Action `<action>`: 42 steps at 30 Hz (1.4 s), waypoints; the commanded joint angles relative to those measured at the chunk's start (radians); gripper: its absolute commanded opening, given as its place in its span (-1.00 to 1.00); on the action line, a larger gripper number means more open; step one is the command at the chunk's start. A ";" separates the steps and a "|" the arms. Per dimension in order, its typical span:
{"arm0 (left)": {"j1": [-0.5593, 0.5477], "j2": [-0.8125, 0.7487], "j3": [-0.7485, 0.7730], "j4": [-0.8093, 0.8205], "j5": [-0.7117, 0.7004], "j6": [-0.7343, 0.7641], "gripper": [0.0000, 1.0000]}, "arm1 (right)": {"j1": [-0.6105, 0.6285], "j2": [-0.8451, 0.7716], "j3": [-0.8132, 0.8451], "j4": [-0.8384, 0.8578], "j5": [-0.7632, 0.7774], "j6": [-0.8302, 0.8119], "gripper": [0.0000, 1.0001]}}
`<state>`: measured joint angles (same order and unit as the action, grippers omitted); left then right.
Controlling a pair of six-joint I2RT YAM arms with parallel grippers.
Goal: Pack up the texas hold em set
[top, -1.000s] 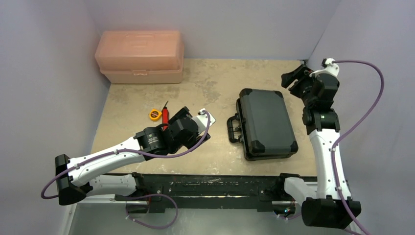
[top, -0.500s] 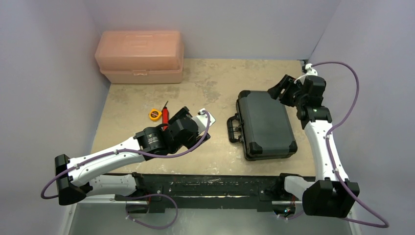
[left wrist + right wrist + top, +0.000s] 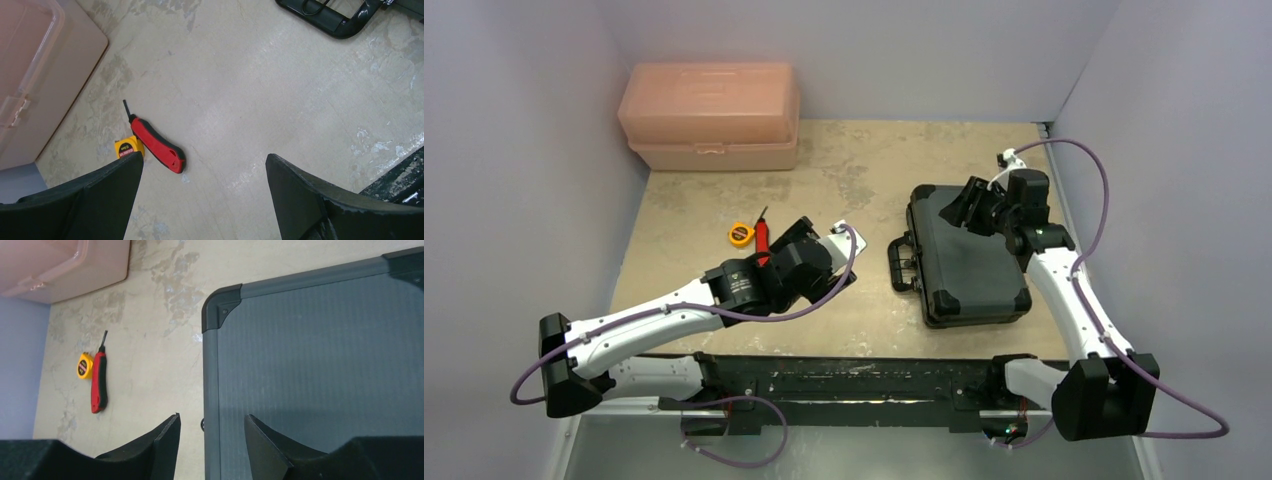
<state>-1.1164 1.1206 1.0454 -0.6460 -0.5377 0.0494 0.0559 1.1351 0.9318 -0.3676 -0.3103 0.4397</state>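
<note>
The black hard case lies shut on the table at the right, its handle towards the left. No chips, cards, discs or dice are in view. My right gripper is open and empty, hovering over the case's far left part. In the right wrist view its jaws straddle the case's left edge. My left gripper is open and empty above bare table left of the case. In the left wrist view the case handle shows at the top.
A peach plastic toolbox stands at the far left. A red screwdriver and a yellow tape measure lie side by side just beyond my left gripper. Walls close in the left, far and right sides.
My right arm has swung from the far right corner leftwards and down, over the case's far end. The left arm has not moved.
</note>
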 commanded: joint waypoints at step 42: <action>0.408 0.257 -0.163 0.575 0.743 -0.598 -0.15 | 0.105 0.063 -0.137 0.094 -0.033 -0.008 -0.35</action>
<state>-0.7185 1.3312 0.8394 -0.1791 0.1123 -0.5247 0.1570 1.2034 0.8196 -0.2913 -0.3756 0.4465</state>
